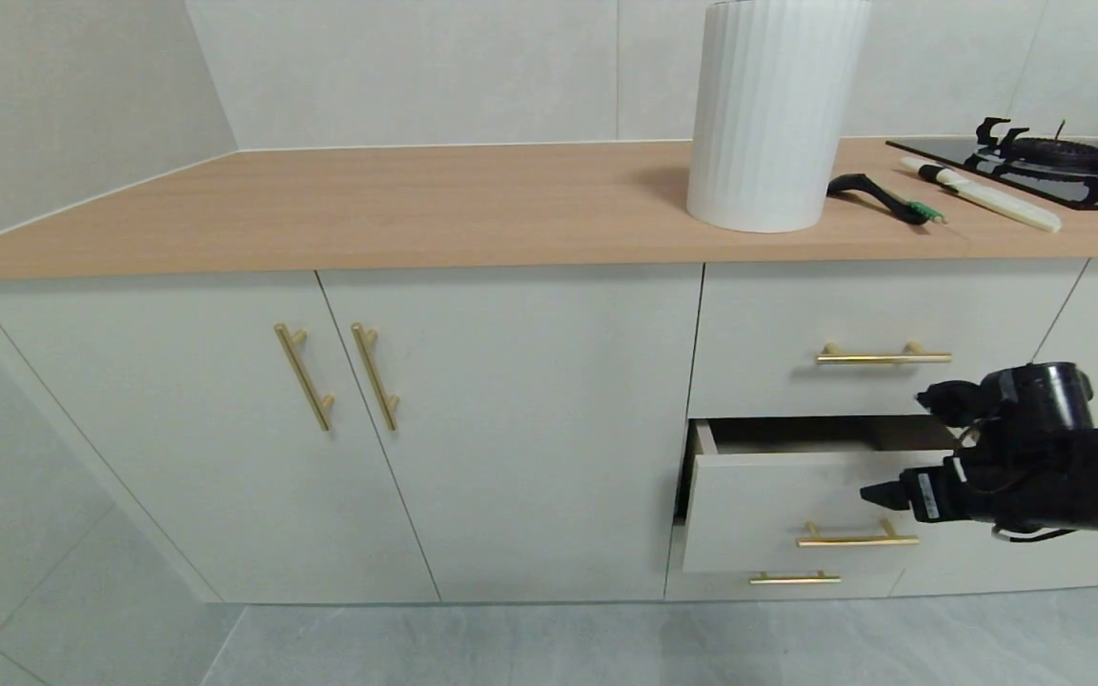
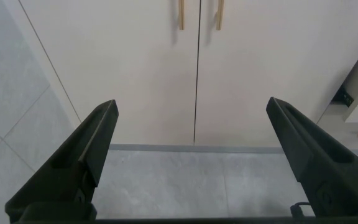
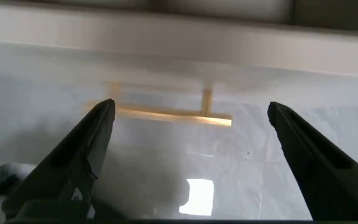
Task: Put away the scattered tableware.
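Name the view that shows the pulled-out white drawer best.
Head view: the partly open white drawer shows its front and dark gap. Right wrist view gives its brass handle close up; left wrist view, a sliver of it.

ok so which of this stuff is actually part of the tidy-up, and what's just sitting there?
In the job:
- black-handled utensil on the counter
- white knife beside it
- partly open drawer
- right gripper, open, at the drawer front

Just lying about:
- white ribbed container (possibly a holder, can't tell)
- gas hob
- cabinet doors
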